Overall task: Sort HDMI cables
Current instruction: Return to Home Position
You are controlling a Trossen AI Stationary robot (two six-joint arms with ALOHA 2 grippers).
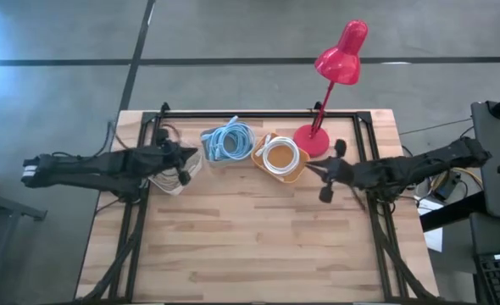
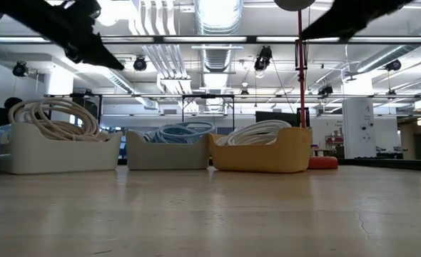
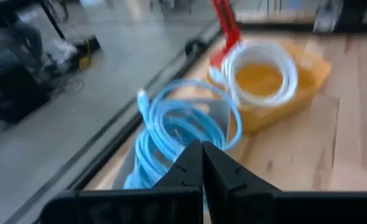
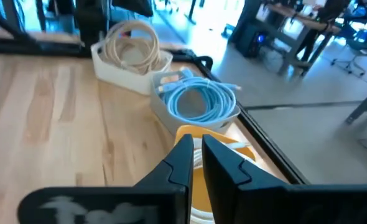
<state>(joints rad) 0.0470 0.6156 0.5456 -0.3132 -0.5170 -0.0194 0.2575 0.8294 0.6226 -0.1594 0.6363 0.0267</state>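
Observation:
Tan cable coils [image 1: 167,178] lie in a cream bin [image 2: 53,153]. Light blue coils [image 1: 229,141] fill a grey bin [image 2: 169,153]. White coils [image 1: 280,155] sit in a yellow bin [image 2: 260,157]. The three bins stand side by side near the table's far edge. My left gripper [image 1: 192,158] hovers shut above the cream bin's right end, and in its wrist view [image 3: 202,165] it points at the blue coils [image 3: 177,124]. My right gripper [image 1: 308,169] hangs shut just right of the yellow bin, raised off the table, fingers [image 4: 198,155] aimed over the bins.
A red desk lamp [image 1: 335,76] stands on its base [image 1: 311,138] at the far right, behind the yellow bin. A black frame rail [image 1: 258,113] runs along the table's far edge. The wooden tabletop [image 1: 250,246] lies in front of the bins.

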